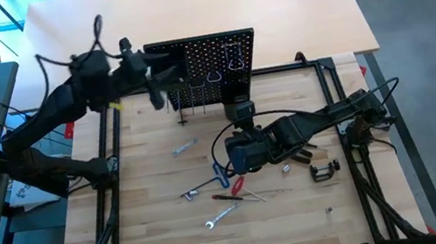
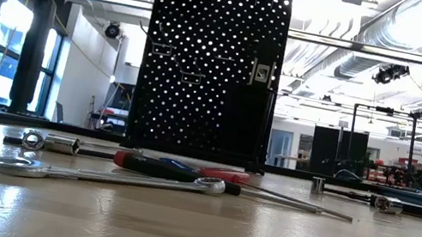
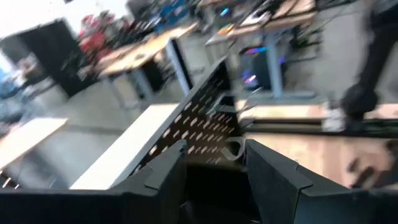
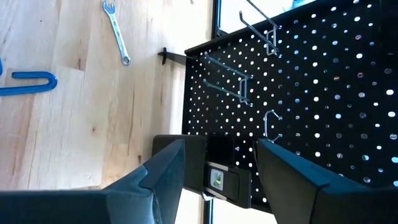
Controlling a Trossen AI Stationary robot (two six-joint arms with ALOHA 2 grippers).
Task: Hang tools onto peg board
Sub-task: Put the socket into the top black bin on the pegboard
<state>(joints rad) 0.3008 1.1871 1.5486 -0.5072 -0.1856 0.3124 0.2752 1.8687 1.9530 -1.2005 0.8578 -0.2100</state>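
High view: two silver wrenches (image 1: 184, 148) lie before one peg board (image 1: 203, 71).

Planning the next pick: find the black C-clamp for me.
In the high view the black C-clamp lies on the table's right side, just in front of the right arm, apart from the other tools.

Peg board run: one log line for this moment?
left gripper: open, at peg board top | right gripper: open, facing board | tools: on table

The upright black perforated peg board (image 2: 210, 66) is cut off at the low view's top edge. The left wrist view is motion-blurred. The blue-handled T hex key (image 4: 25, 82) is cropped at the right wrist view's edge.
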